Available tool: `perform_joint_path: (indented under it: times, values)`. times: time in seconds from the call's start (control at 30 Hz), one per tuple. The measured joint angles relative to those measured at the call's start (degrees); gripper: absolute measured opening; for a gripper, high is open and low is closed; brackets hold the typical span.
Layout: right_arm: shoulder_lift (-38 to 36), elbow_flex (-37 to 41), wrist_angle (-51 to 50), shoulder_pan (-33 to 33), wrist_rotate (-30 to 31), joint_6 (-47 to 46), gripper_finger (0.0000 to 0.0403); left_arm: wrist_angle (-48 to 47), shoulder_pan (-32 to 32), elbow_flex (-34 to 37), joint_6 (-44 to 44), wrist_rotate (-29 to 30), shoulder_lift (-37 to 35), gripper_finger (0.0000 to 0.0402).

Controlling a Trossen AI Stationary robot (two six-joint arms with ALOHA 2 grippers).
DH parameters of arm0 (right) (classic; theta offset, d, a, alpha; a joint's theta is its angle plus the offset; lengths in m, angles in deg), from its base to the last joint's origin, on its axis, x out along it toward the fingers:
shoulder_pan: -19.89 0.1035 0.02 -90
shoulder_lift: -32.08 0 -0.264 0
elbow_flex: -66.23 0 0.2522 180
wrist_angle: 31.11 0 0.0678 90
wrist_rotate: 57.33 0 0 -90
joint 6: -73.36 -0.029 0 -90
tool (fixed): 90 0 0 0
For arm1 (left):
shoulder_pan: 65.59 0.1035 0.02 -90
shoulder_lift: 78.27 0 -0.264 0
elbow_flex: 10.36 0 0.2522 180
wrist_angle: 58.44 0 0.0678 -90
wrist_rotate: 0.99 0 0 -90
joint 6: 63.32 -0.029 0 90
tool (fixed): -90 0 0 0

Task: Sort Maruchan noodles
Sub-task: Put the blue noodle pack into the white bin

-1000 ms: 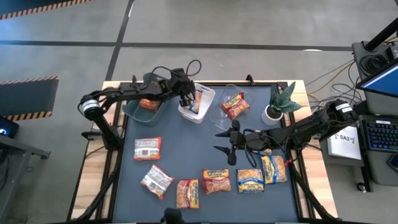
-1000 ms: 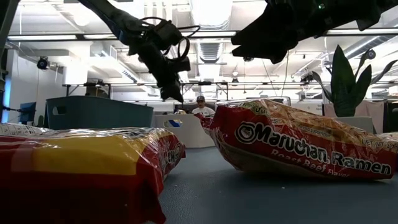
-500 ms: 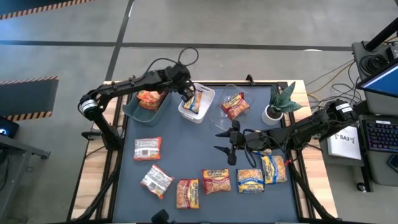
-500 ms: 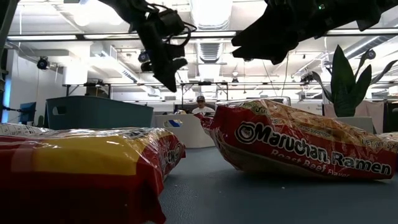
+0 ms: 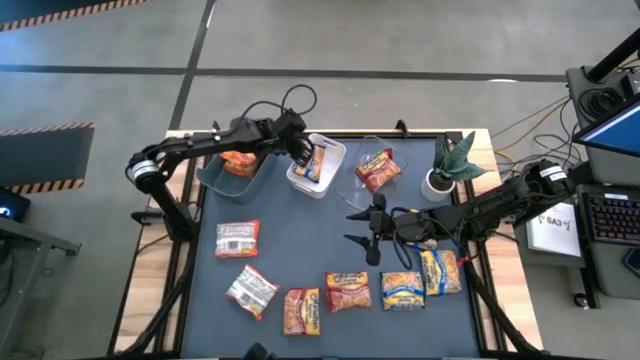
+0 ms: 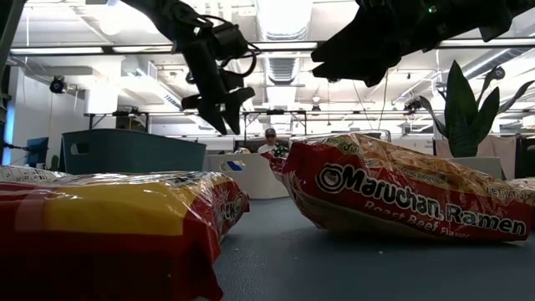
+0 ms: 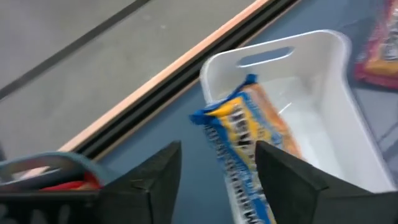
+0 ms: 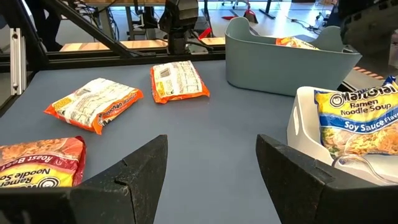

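Observation:
Over the far-left corner of the white bin [image 5: 318,165] my left gripper [image 5: 303,150] hangs open, pointing down at a slant. A blue-and-yellow noodle packet [image 7: 239,134] stands tilted in that bin, one edge leaning on its wall. It shows between my left fingers [image 7: 155,180], which stand apart from it. The grey-green bin [image 5: 215,178] holds an orange packet [image 5: 238,160]. In the clear bin [image 5: 352,180] lies a red packet [image 5: 378,168]. My right gripper [image 5: 353,228] waits open above the table's middle.
Several packets lie on the near half of the table: a red one [image 5: 237,238], a whitish one [image 5: 251,290], two orange-red ones [image 5: 302,310] [image 5: 347,291] and two blue-and-yellow ones [image 5: 402,290] [image 5: 440,270]. A potted plant [image 5: 450,165] stands at the far right.
My left gripper has shifted a little sideways over the white bin, rolled about its own axis and opened; its fingers were shut half a second ago. The blue-and-yellow packet has stayed in the white bin.

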Motion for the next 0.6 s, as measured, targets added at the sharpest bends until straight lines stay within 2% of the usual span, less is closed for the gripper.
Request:
perform_joint_path:
  times: [0.13, 0.6]
  values:
    - [0.0, 0.0, 0.02, 0.0, -0.02, -0.03, 0.0233, 1.0, -0.37, 1.13, 1.62, -0.15, 0.31, 0.0205]
    - [0.0, 0.0, 0.06, 0.02, -0.02, -0.02, 0.0233, 4.02, -0.36, 1.27, 1.35, -1.03, 5.18, 0.0201]
